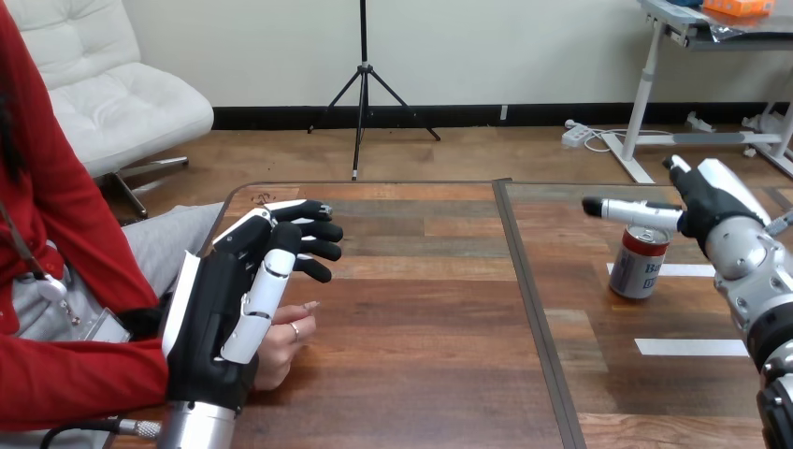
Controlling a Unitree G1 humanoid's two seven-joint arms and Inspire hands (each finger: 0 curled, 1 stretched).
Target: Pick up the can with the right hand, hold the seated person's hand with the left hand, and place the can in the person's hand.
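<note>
In the head view, the left hand (217, 318) is held up near the tabletop's (421, 365) left edge, its silver forearm rising from the bottom edge of the view. Its fingers (313, 229) are stretched forward and a little apart, only lightly bent, closed on nothing. The person's hand (283, 344) rests on the tabletop just beside and partly under this hand, with fingertips showing past the robot's white-shelled thumb (262, 299). The thumb overlaps the person's hand in the view (whether it presses down on it cannot be told), and nothing is curled round that hand.

The can (641, 264), red and white with a silver top, stands upright on the right half of the tabletop, well apart from both the person's hand and the left hand. It stands against the left end of a white tape strip (687, 269), and a second tape strip (692, 347) lies nearer the front edge. A dark seam (526, 299) runs front to back across the tabletop between the can and the person's hand.

The right hand (708, 208) hangs over the can near the right edge, spread wide. One finger reaches left across the can's top, either touching it or just above it, and another points up and away. The can is not gripped.
</note>
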